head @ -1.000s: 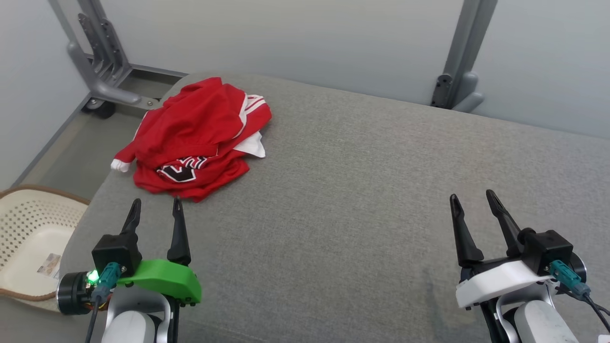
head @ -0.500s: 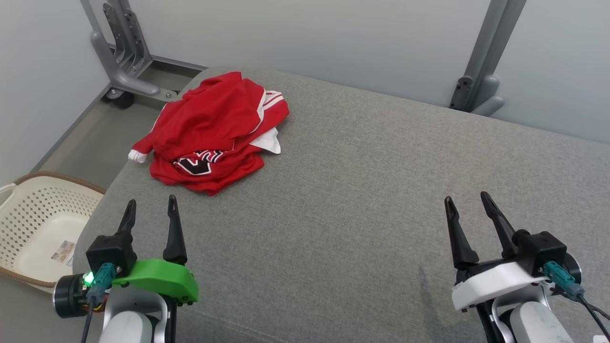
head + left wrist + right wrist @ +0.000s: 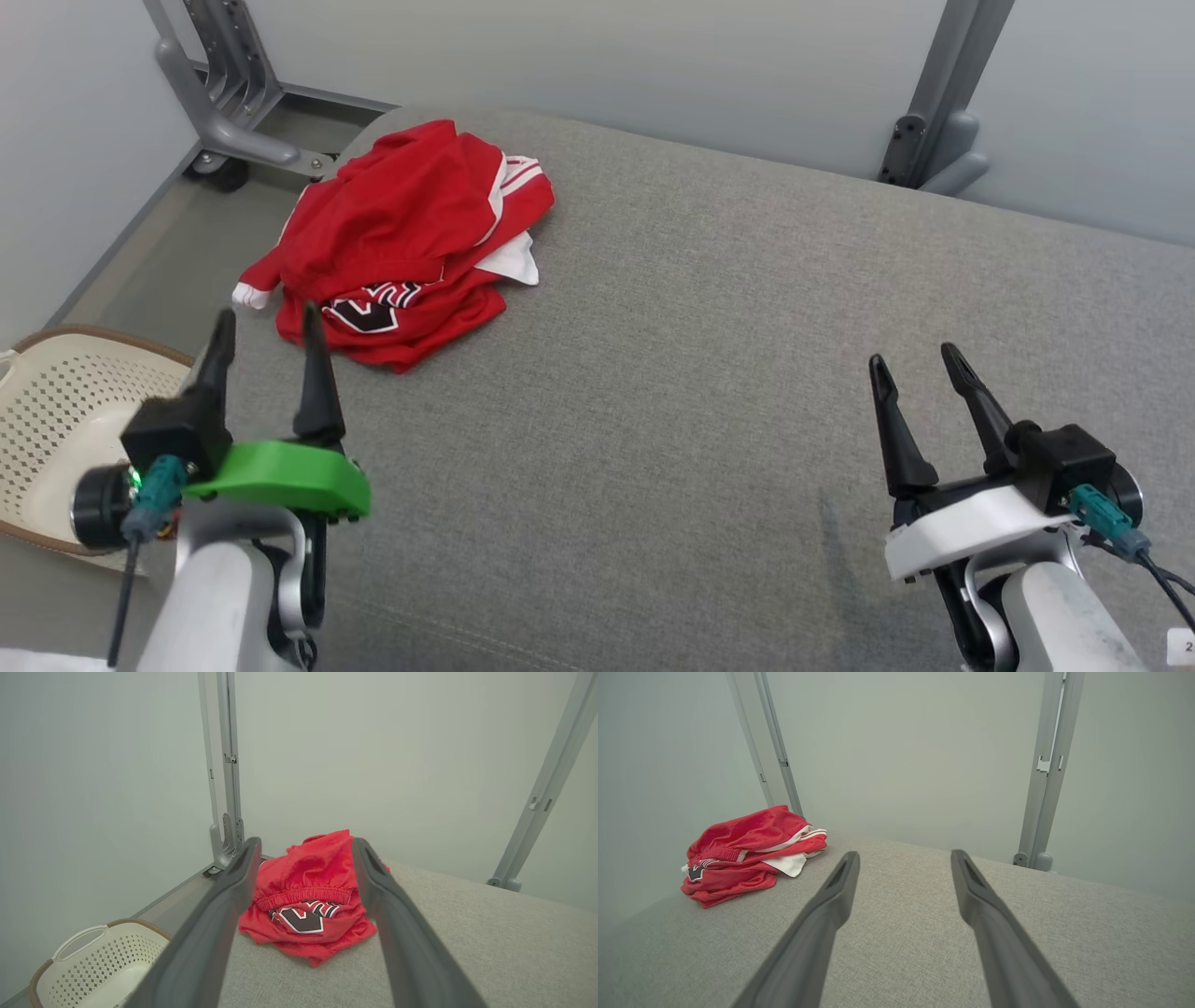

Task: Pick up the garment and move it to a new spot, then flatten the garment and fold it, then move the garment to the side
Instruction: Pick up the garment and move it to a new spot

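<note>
Left end effector, on a green mount at the lower left of the frame, has its two dark fingers spread wide and holds nothing. Over the last second it has travelled up the frame toward the garment, and its tips are still in the air, short of that crumpled red heap. They do not touch cloth. The camera has also shifted a little.

In the left wrist view the garment sits framed between the fingers, straight ahead. It lies at the upper left of the frame, near a far corner of the grey fabric-covered table. A pale perforated basket stands at the left edge.

Right end effector, lower right, is equally wide open and empty, has hardly moved, and is well apart from the garment. The first pick-up looks to be starting; flattening and folding remain.
</note>
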Robot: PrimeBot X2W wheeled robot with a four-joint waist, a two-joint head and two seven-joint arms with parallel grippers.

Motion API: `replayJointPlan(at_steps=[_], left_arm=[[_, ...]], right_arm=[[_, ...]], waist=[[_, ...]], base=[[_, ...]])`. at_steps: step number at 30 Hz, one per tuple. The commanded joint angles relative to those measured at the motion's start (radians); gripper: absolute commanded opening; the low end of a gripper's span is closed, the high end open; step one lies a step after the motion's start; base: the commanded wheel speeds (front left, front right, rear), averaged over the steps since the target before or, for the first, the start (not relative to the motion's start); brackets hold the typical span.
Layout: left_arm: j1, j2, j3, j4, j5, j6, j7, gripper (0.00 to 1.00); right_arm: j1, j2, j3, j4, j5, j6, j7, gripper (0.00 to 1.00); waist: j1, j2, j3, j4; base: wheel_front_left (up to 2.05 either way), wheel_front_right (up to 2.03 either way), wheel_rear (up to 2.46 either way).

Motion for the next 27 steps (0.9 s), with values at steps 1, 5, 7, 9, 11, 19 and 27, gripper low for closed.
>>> replayJointPlan(at_steps=[1,5,7,9,11,19,27], left_arm=[[-0.039,0.007,0.008,-0.007,-0.012,-0.005,0.000,1.00],[-0.138,0.027,0.034,0.004,-0.036,-0.020,0.018,1.00],[-0.194,0.033,0.050,0.028,-0.054,-0.031,0.024,1.00],[-0.245,0.044,0.067,0.066,-0.075,-0.043,0.031,1.00],[-0.320,0.060,0.091,0.151,-0.109,-0.067,0.038,1.00],[-0.477,0.091,0.118,0.393,-0.168,-0.130,0.055,1.00],[-0.599,0.139,0.130,0.645,-0.175,-0.149,0.056,1.00]], right_arm=[[-0.018,-0.010,0.003,-0.012,-0.002,0.000,0.007,1.00],[-0.061,-0.028,0.017,-0.049,-0.003,0.000,0.029,1.00],[-0.086,-0.041,0.024,-0.069,-0.001,0.000,0.039,1.00],[-0.111,-0.051,0.033,-0.085,0.004,0.000,0.048,1.00],[-0.149,-0.069,0.044,-0.102,0.011,0.000,0.055,1.00],[-0.204,-0.093,0.059,-0.115,0.020,0.000,0.057,1.00],[-0.224,-0.098,0.078,-0.103,0.028,0.000,0.044,1.00]], waist=[[0.0000,0.0000,0.037,-0.025],[0.0000,0.0000,0.123,-0.075],[0.0000,0.0000,0.175,-0.102],[0.0000,0.0000,0.226,-0.131],[0.0000,0.0000,0.295,-0.169],[0.0000,0.0000,0.407,-0.221],[0.0000,0.0000,0.453,-0.244]], base=[[0.00,0.00,0.00],[0.00,0.00,0.00],[0.00,0.00,0.00],[0.00,0.00,0.00],[0.00,0.00,0.00],[0.00,0.00,0.00],[0.00,0.00,0.00]])
